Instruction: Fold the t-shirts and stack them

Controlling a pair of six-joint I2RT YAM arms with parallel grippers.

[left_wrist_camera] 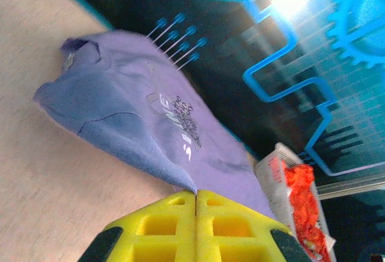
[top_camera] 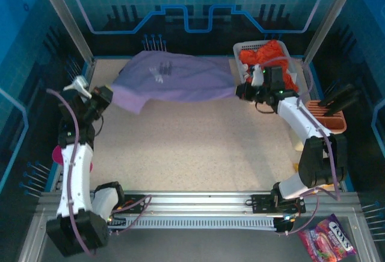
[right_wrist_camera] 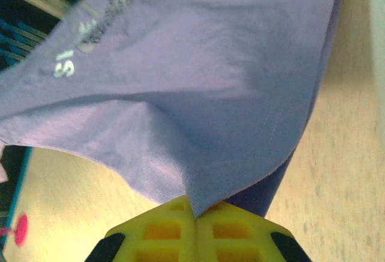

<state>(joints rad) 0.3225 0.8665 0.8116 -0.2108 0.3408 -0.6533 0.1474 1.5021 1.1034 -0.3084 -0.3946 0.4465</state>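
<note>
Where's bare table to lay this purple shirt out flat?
The wide bare middle of the table is free, from the lavender t-shirt at its near hem down to the base rail. It is crowded at the far right corner, where the white basket holds the orange-red t-shirt, and along the right edge by the orange rack.

Left arm raised at left side, right arm extended forward; left gripper [top_camera: 107,95] and right gripper [top_camera: 240,92] nearly closed, holding the lavender t-shirt.
</note>
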